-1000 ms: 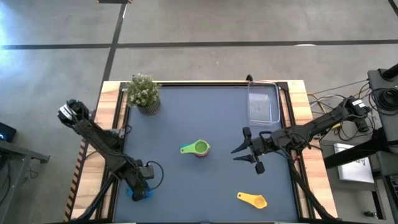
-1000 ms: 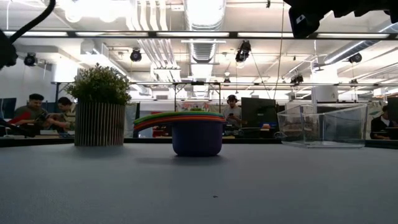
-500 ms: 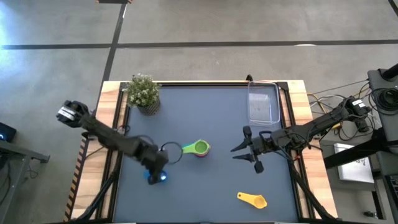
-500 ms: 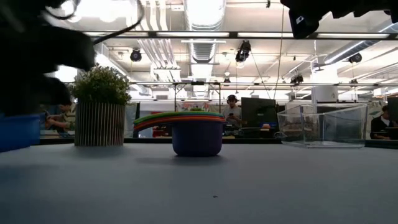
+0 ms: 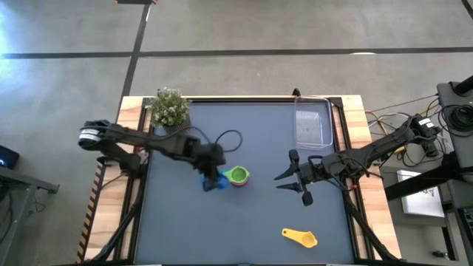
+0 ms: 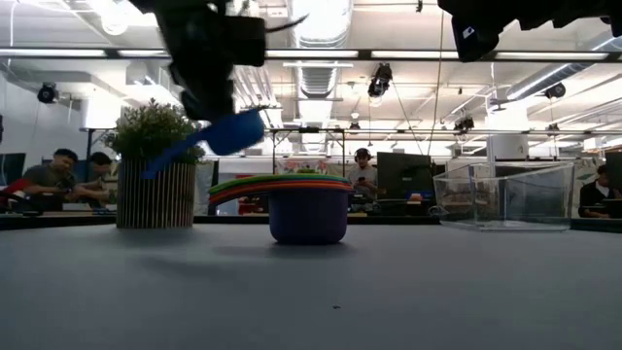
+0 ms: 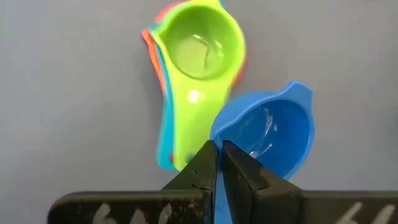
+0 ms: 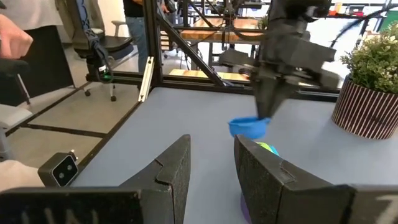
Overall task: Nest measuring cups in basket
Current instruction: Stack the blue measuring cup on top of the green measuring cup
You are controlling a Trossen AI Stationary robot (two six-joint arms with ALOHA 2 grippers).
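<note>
My left gripper (image 5: pixel 213 179) is shut on a blue measuring cup (image 7: pixel 267 134) and holds it in the air just left of the stack of nested cups (image 5: pixel 237 176). The stack has a green cup (image 7: pixel 199 50) on top and a purple bowl (image 6: pixel 308 216) at the bottom, standing on the table's middle. A yellow cup (image 5: pixel 299 236) lies alone near the near edge. The clear basket (image 5: pixel 313 122) stands at the far right. My right gripper (image 5: pixel 284 181) is open and hovers right of the stack. My left gripper pinches the blue cup between its two fingers (image 7: pixel 205 168), at the rim where the handle (image 6: pixel 170 160) joins the bowl, coming from above. The cup is lifted clear of the table and tilted, its handle slanting down away from the bowl (image 6: pixel 233 131).
A small potted plant (image 5: pixel 171 109) stands at the far left corner. The table mat (image 5: pixel 222 236) is bare between the stack and the yellow cup. People sit at desks in the room beyond the table.
My left gripper has swung from the table's near left corner toward the middle and risen, carrying the blue cup from table height up into the air beside the stack. The right arm has kept still.
</note>
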